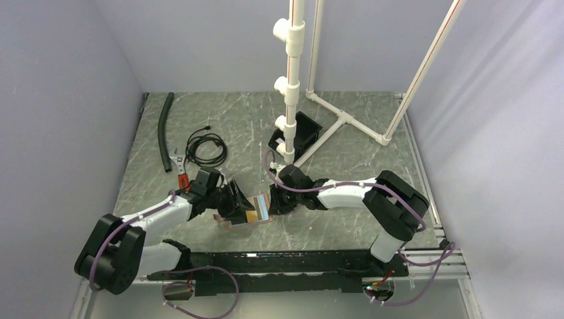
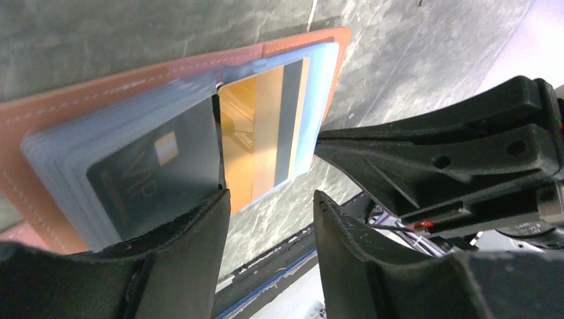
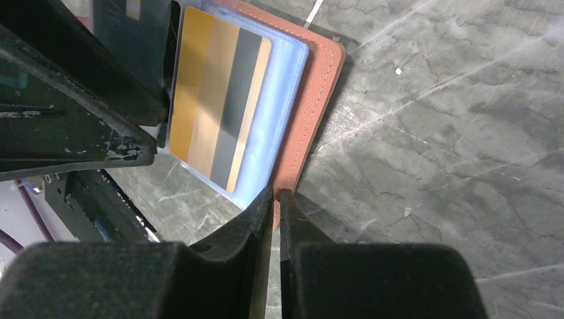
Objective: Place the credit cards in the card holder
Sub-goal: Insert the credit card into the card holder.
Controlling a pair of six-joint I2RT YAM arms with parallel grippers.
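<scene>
The card holder [image 3: 318, 93] lies open and flat on the surface [image 1: 332, 139], close to the middle of its near edge, with its two tan panels spread left and right between the arms. The right claw [image 3: 276, 196] has its fingers pressed together on the near corner of the right panel's outer edge, pinching the leather there and apparently pinning that side down. The left claw [image 2: 271, 196] hovers over the fold with its fingers spread and nothing between them. A gold card [image 3: 216, 100] with a dark stripe rests on the right panel's pale blue sleeves [image 3: 282, 113]. A dark card [image 2: 153, 173] lies on the sleeve stack of the left panel, its corner hidden behind one left finger. Whether either card is inside a sleeve or only on top I cannot tell, though the gold one's near end seems to lie just within the sleeve edge. The relation that matters is this: the gold card's long axis runs parallel to the fold, roughly from the near edge of the surface toward the far edge, and the card sits just ahead of the gap between the left fingers. That free claw is the nearer one to act, so any seating push would probably come from it, directed across the card's width while the right one anchors the panel.
</scene>
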